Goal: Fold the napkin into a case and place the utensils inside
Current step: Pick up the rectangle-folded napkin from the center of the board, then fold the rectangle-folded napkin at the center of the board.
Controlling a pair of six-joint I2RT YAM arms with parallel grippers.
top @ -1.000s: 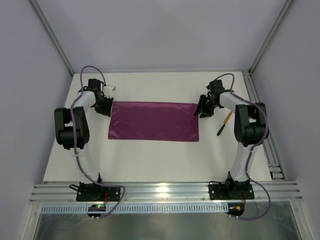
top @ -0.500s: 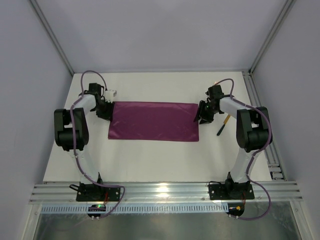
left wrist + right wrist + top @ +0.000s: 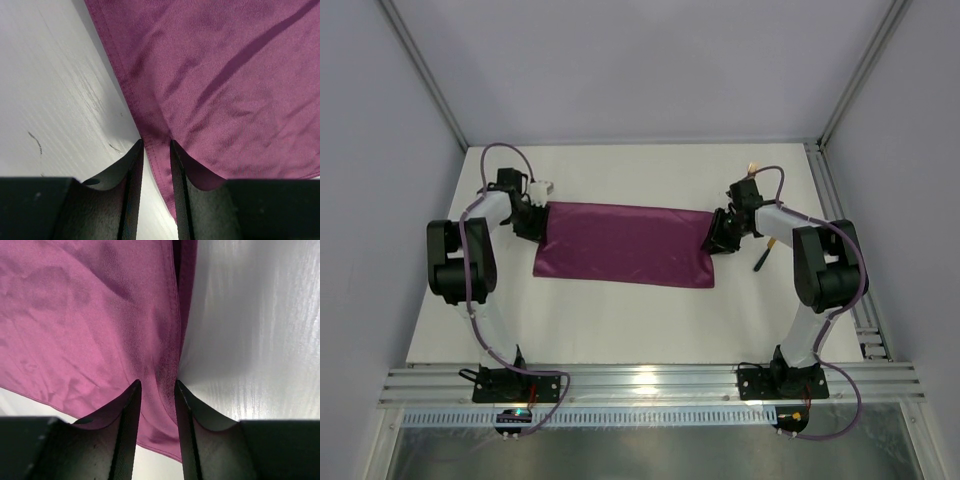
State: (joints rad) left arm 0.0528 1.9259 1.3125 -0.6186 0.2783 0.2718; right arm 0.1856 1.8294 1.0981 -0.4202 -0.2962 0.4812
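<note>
Left claw (image 3: 156, 144) was part open around the napkin's (image 3: 625, 243) left hem, right claw (image 3: 156, 384) part open around the right hem, cloth flat between them

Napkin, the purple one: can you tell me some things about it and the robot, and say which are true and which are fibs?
1. The napkin makes a long rectangle on the table. True.
2. The left gripper is at the napkin's right end. False: it is at the left end, and the right gripper is at the right end.
3. The napkin's edge runs between the jaws of both grippers. True.
4. A utensil lies on top of the napkin. False: nothing lies on it. Two utensils lie on the table past its right end, partly hidden by the right arm.
</note>
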